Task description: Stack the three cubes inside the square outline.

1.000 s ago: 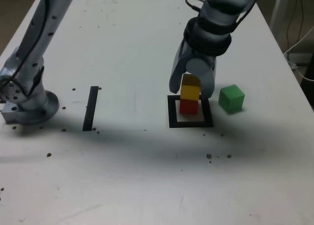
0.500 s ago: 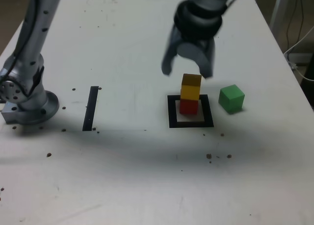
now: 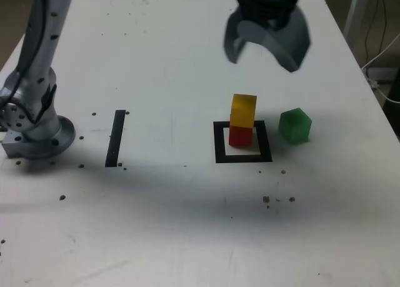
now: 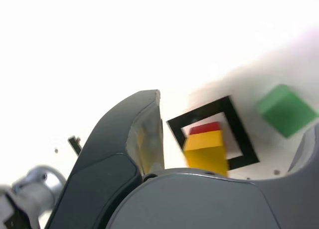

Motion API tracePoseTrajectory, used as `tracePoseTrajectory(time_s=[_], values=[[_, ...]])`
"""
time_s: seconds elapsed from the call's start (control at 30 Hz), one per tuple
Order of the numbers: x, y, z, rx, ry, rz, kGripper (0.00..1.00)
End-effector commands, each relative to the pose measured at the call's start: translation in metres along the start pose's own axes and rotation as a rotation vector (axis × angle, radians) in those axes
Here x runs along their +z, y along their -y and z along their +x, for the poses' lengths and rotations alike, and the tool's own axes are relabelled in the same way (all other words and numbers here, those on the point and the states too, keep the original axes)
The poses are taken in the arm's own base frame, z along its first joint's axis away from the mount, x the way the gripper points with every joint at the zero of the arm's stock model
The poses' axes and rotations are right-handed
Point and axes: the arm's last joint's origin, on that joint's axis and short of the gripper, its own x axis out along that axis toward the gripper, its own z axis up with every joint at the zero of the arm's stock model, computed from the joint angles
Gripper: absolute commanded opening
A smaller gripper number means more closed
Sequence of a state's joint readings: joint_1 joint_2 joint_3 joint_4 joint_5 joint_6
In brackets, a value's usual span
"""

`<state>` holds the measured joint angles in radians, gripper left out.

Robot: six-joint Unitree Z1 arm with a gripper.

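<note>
Exterior view: I logged the gripper [image 3: 265,49] spread wide and empty, high above the stack. Yellow cube [image 3: 243,108] sat on red cube [image 3: 240,135] inside the square outline [image 3: 219,143]; green cube [image 3: 294,125] just outside, exterior view's right.

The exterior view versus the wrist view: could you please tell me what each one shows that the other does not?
Only the exterior view shows the whole straight black strip. Only the wrist view shows the inner face of one gripper finger up close, with a yellow reflection on it. Both show the yellow cube on the red cube inside the square outline, the green cube outside it, and the open, empty gripper.
</note>
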<state>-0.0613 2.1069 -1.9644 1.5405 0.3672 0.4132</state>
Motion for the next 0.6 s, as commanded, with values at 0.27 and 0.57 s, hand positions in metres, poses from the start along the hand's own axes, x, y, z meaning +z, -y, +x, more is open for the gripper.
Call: tracePoseTrajectory(time_s=[0.27,0.57], values=[[0.038,-0.013,0.012,-0.024,0.064,0.256,1.0],[0.059,-0.022,0.032,-0.054,0.07,0.361,1.0]])
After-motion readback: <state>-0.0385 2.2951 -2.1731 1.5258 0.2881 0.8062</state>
